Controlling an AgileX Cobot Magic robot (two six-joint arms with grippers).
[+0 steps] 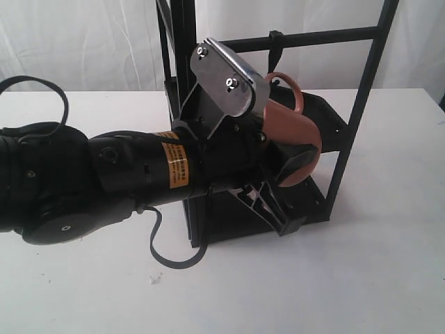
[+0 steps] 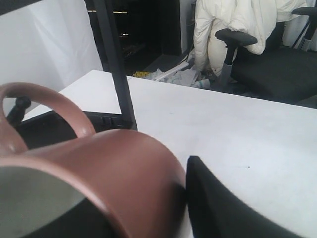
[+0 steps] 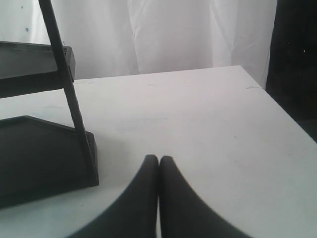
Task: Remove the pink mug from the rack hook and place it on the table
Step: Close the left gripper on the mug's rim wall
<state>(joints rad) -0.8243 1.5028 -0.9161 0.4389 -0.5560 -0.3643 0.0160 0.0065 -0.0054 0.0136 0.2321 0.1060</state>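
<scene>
Two black fingers (image 2: pixel 223 208) of my left gripper (image 1: pixel 293 170) pinch the salmon-pink cylindrical mug (image 1: pixel 288 125) between them; my right gripper (image 3: pixel 158 161) has its fingers pressed together.

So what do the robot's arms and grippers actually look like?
The left arm is chunky, rounded and black, with a yellow label, a thin black cable looping below and a silver bolted bracket at the wrist. The right gripper has two smooth, matte black, tapered fingers.
</scene>
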